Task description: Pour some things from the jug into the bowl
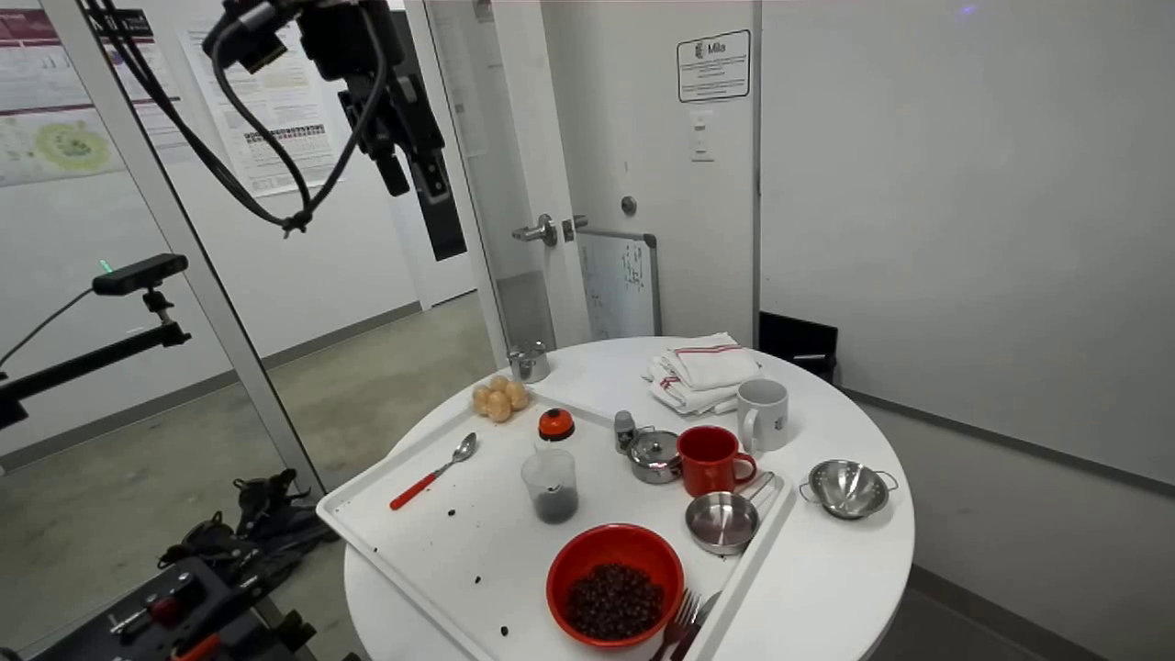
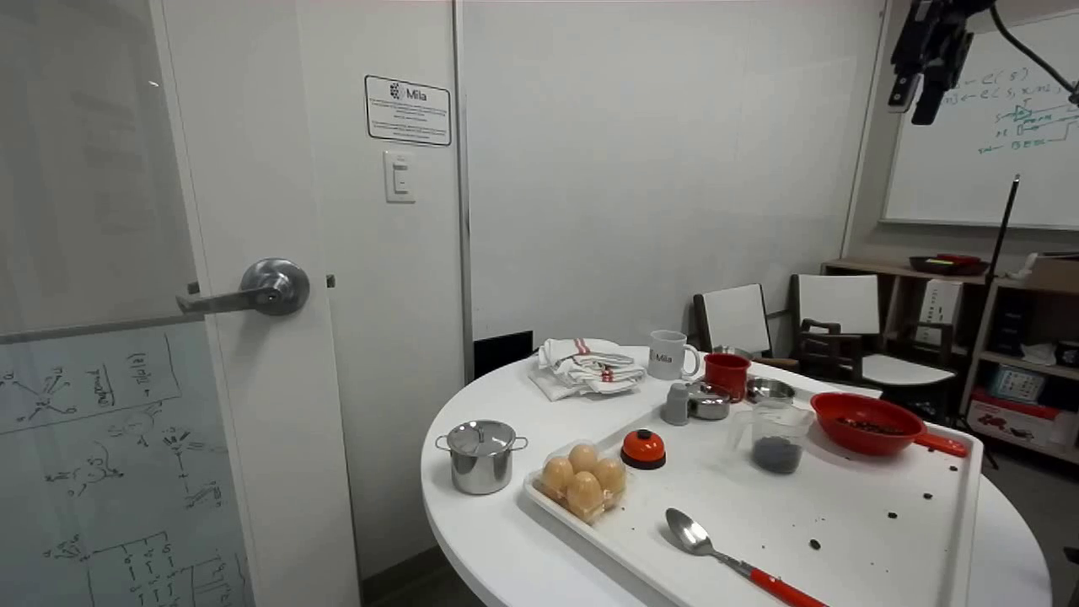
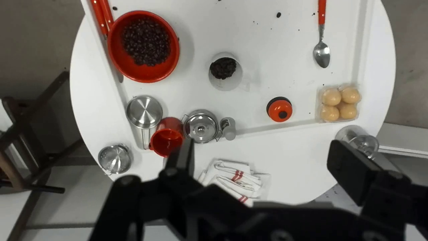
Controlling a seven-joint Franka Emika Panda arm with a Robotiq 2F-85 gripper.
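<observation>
Jug (image 1: pixel 548 473): clear, standing on the white tray (image 1: pixel 431 537), well inside its rim, in both exterior views.
Jug axis: long axis vertical, upright, mouth up.
Jug handle (image 2: pixel 740 428): points left in an exterior view, right in the wrist view; spout too faint to tell.
Jug contents: dark beans (image 3: pixel 223 68), lying low at the bottom.
Bowl (image 1: pixel 617 543): red, wide, upright; near right of jug in an exterior view, just beside it with a gap; heap of similar beans inside.
Gripper (image 1: pixel 417 184): fingers spread wide in the wrist view; held high on the left in an exterior view, tips down, well apart from jug.
Counter (image 1: pixel 844 578): round, white, tray lying flat on it.
Loose beans (image 2: pixel 815 545): a few, scattered over near part of tray in an exterior view.
Spoon (image 1: pixel 439 475): left of jug in an exterior view, red handle near, steel end far.
Eggs (image 2: pixel 584 493): clear pack, left corner of tray in an exterior view.
Orange-and-black dome (image 1: pixel 555 425): far side of jug in an exterior view.
Red mug (image 1: pixel 707 459): far right of jug in an exterior view, beside lidded pot (image 1: pixel 655 456) and pan (image 1: pixel 722 523).
Towels (image 1: pixel 705 367): folded, far side of counter.
</observation>
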